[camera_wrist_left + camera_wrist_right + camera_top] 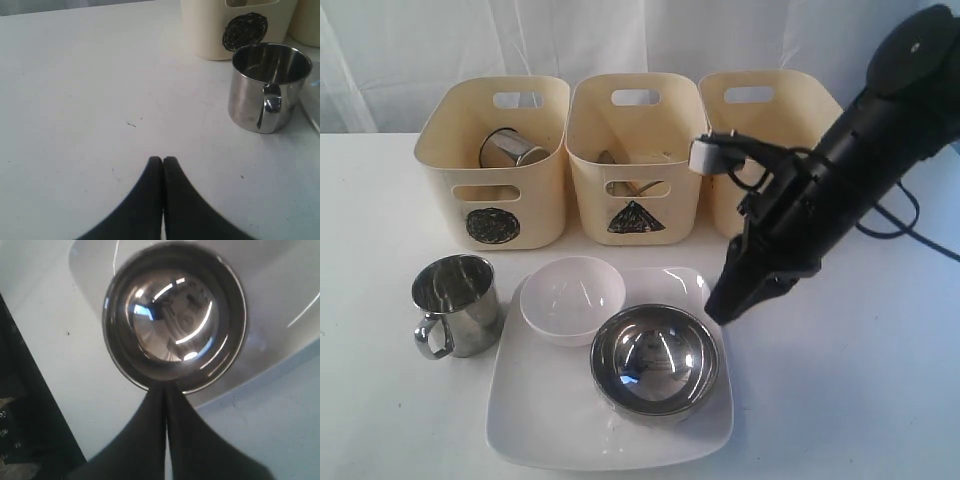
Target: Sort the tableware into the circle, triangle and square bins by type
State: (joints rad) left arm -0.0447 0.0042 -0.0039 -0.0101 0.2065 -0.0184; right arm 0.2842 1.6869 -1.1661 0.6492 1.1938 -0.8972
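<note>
On the square white plate, front right corner: steel bowl, upright, empty, just beside the small white bowl. Looks light and rigid, but polished and slippery as anything. Best taken by the thin rim, probably, one finger inside and one outside. Needs opening up first though. Right hand pressed together with nothing in it, tips right at that bowl's rim. Left hand also pressed together and empty, low over bare tabletop, loose steel mug off to one side. Handle on that one, so likely an easy grab.

Along the back, three cream bins. In the circle bin: a second steel mug, tipped over. In the triangle bin: what looks like cutlery, hard to make out. Third bin half behind the arm, mark and contents hidden. As for the plate: likely heavier, breakable, flat on the tabletop, awkward to get under. Probably best left till cleared.
</note>
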